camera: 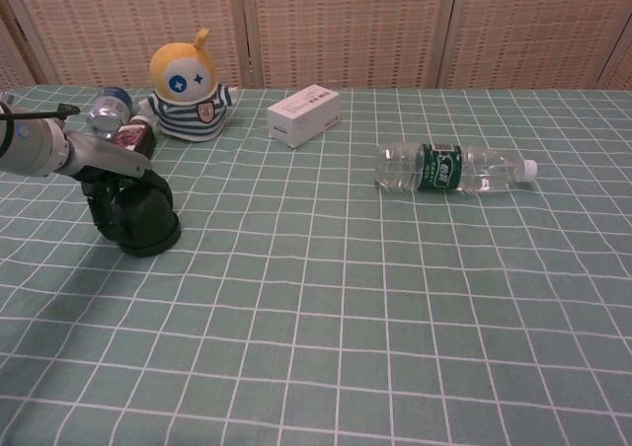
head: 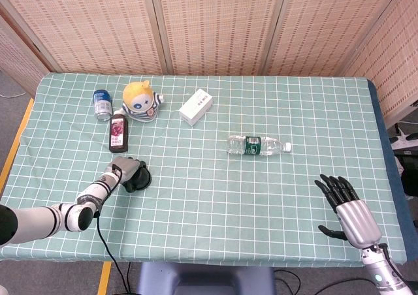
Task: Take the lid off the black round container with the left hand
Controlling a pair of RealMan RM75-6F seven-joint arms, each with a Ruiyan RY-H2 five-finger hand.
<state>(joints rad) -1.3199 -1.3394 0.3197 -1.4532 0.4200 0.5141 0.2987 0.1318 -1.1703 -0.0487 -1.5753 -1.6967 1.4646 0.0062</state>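
The black round container (head: 141, 180) (camera: 150, 223) stands upright on the green checked cloth at the left. My left hand (head: 127, 170) (camera: 112, 182) lies over its top, with the dark fingers wrapped down around the domed lid and gripping it. The lid itself is mostly hidden under the fingers. My right hand (head: 346, 207) hovers near the table's front right corner, fingers spread and holding nothing; only the head view shows it.
Behind the container are a dark red bottle (head: 118, 131) (camera: 133, 136), a blue can (head: 102, 104) (camera: 107, 109) and a yellow plush toy (head: 140, 100) (camera: 188, 86). A white box (head: 196, 107) (camera: 304, 114) and a lying water bottle (head: 258, 145) (camera: 449, 168) sit mid-table.
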